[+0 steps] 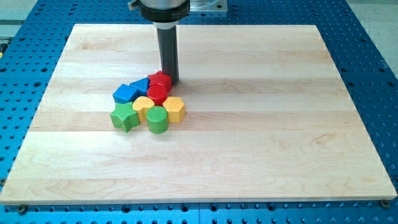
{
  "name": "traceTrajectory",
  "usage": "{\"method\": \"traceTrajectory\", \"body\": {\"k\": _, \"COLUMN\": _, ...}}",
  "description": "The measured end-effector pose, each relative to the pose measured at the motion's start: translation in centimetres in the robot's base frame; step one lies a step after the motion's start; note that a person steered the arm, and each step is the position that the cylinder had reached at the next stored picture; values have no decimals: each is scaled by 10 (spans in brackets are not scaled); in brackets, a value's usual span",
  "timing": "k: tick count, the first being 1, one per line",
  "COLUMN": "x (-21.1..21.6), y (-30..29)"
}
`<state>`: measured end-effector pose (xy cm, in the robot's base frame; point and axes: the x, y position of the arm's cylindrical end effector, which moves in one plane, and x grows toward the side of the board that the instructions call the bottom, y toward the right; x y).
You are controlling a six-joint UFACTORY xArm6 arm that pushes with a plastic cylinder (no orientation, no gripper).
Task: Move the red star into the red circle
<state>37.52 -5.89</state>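
The red star [160, 79] sits at the top of a tight cluster of blocks, left of the board's middle. The red circle [157, 94] lies right below it, touching it. My tip [170, 79] stands at the star's right side, touching or almost touching it. The rod comes down from the view's top.
Two blue blocks [126, 94] [140, 85] lie left of the red ones. A yellow heart [143, 106], a yellow hexagon [175, 109], a green star [124, 116] and a green cylinder [158, 119] form the cluster's lower row. The wooden board [261, 137] lies on a blue perforated table.
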Motion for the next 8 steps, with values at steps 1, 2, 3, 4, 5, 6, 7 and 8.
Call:
{"method": "traceTrajectory", "body": {"k": 1, "x": 0, "y": -6}}
{"method": "traceTrajectory", "body": {"k": 2, "x": 0, "y": -6}}
{"method": "traceTrajectory", "body": {"k": 3, "x": 0, "y": -6}}
{"method": "traceTrajectory", "body": {"k": 4, "x": -12, "y": -60}}
{"method": "traceTrajectory", "body": {"k": 5, "x": -12, "y": -105}}
{"method": "traceTrajectory", "body": {"k": 6, "x": -10, "y": -147}}
{"method": "traceTrajectory", "body": {"k": 7, "x": 6, "y": -141}}
{"method": "traceTrajectory", "body": {"k": 8, "x": 13, "y": -106}}
